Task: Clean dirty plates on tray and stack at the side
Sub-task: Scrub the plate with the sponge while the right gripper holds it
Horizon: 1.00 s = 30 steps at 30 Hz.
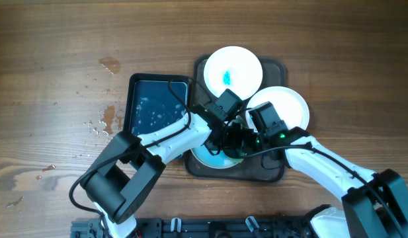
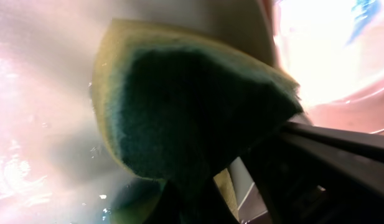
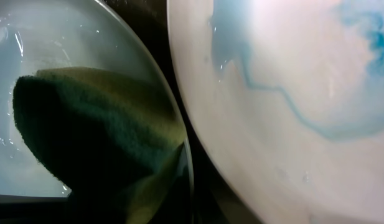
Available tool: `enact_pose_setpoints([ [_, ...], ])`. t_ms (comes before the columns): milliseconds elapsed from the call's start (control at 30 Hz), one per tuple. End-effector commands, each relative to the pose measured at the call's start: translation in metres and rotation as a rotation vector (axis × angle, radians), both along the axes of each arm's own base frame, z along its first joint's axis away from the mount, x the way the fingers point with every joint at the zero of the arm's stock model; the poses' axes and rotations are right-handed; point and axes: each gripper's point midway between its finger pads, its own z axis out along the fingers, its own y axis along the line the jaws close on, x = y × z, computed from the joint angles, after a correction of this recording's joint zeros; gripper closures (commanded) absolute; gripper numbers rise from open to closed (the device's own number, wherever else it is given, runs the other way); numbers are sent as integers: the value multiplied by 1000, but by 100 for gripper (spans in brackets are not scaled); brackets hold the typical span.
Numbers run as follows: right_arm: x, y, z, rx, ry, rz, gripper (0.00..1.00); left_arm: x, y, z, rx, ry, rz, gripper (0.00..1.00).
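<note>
The dark brown tray [image 1: 273, 173] holds three dirty plates. The far plate [image 1: 233, 69] has a blue smear. The right plate [image 1: 291, 106] is partly under my right arm; its blue smear shows in the right wrist view [image 3: 291, 93]. The near-left plate [image 1: 205, 158] is wet and pale blue. My left gripper [image 1: 221, 140] is shut on a green and yellow sponge [image 2: 192, 106] pressed onto that plate [image 3: 55, 43]. The sponge also shows in the right wrist view [image 3: 98, 124]. My right gripper [image 1: 242, 143] sits at this plate's rim [image 3: 190, 186], and the rim runs between its jaws.
A black basin of blue water [image 1: 151, 106] stands left of the tray, touching it. Water drops [image 1: 101, 123] lie on the wooden table left of the basin. Both arms cross over the tray's front half.
</note>
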Motion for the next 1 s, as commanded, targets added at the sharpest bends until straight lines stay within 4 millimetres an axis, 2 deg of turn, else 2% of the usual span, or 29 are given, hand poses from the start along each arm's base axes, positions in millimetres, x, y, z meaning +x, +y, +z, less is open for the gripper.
enact_pose_setpoints([
  [0,-11,-4,-10,-33,42,23,96,0,31,-19,140,21,33,96],
  [33,-11,-5,-10,-33,43,22,96,4,42,-21,178,17,53,96],
  [67,-11,-5,-10,-33,43,22,96,13,64,-22,248,7,102,96],
  [100,-11,-5,-10,-33,43,22,96,18,78,-22,290,-2,140,96],
  [233,-11,-4,-10,-33,42,22,96,42,148,-5,575,-157,233,96],
  [300,-11,-4,-10,-32,41,22,96,52,163,9,645,-240,254,96],
  [333,-10,-4,-9,-31,40,22,96,61,159,20,613,-290,276,96],
  [367,-10,-4,-9,-31,40,22,96,63,154,20,584,-292,276,96],
  [400,-10,-4,-9,-32,40,22,96,63,143,19,531,-279,263,96],
  [433,-10,-4,-10,-32,40,22,96,59,123,16,434,-237,230,96],
  [567,-11,-5,-10,-33,43,23,96,33,41,8,48,-46,112,96],
  [667,-11,-5,-10,-33,43,22,96,5,10,-5,-74,58,22,96],
  [833,-11,-5,-10,-33,43,22,96,-24,-13,6,-181,146,-79,96],
  [967,-11,-5,-10,-33,44,22,96,-25,5,-4,-88,140,-75,96],
])
